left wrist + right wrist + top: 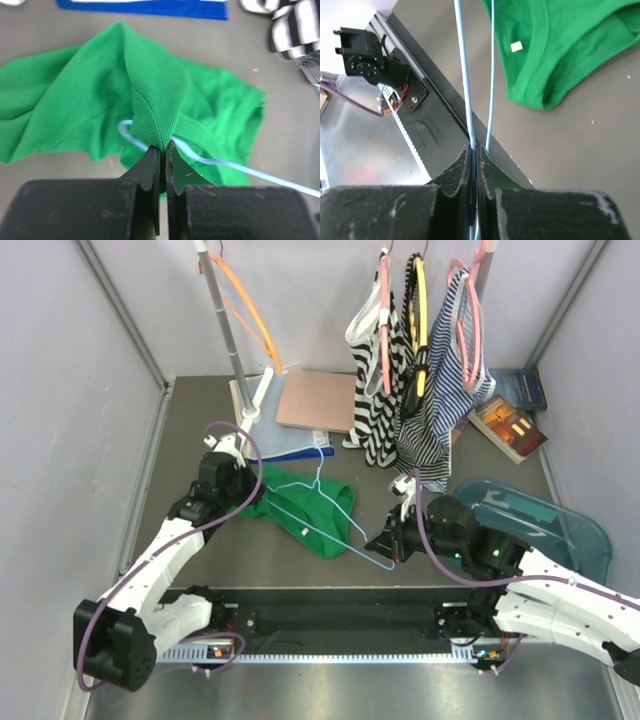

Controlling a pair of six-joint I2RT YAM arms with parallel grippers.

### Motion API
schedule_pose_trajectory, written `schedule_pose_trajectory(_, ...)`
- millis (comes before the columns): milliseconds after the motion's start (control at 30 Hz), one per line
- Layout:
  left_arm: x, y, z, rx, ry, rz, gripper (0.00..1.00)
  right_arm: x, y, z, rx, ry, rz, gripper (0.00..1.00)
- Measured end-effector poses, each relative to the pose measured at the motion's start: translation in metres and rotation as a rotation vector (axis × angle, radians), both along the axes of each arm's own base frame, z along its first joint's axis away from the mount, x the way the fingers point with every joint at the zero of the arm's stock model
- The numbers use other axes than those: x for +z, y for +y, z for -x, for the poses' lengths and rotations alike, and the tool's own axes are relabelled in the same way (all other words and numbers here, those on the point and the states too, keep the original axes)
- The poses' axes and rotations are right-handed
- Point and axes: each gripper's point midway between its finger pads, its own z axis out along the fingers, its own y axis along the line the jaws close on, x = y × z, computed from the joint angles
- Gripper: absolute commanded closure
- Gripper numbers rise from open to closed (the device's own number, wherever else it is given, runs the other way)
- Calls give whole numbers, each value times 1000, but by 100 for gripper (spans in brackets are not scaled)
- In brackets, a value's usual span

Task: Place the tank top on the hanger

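Note:
The bright-green tank top lies crumpled on the dark table, left of centre. It fills the left wrist view and shows with its white label in the right wrist view. The thin light-blue hanger lies across it, hook toward the back. My left gripper is shut on a fold of the tank top's strap, with the hanger wire running just past its tips. My right gripper is shut on the hanger's lower corner wire at the tank top's right.
A rack at the back holds striped tops on pink hangers. An orange hanger hangs on a pole at back left. A brown board, a blue folder, books and a teal tray lie around.

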Motion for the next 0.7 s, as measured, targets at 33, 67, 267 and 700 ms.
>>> schedule_pose_trajectory(33,5,-2,1,-9,-7,10,100,-1,2,-1,3,-2,-3,100)
schedule_pose_trajectory(67,10,-3,1,-14,-15,19,100,-2,5,-2,6,-2,-7,100)
schedule_pose_trajectory(267,39,-8,-1,-36,-75,49,100,0,16,-3,25,-4,-29,100)
schedule_pose_trajectory(700,45,-18,8,-97,-65,79,100,-8,23,-3,26,0,-53,100)
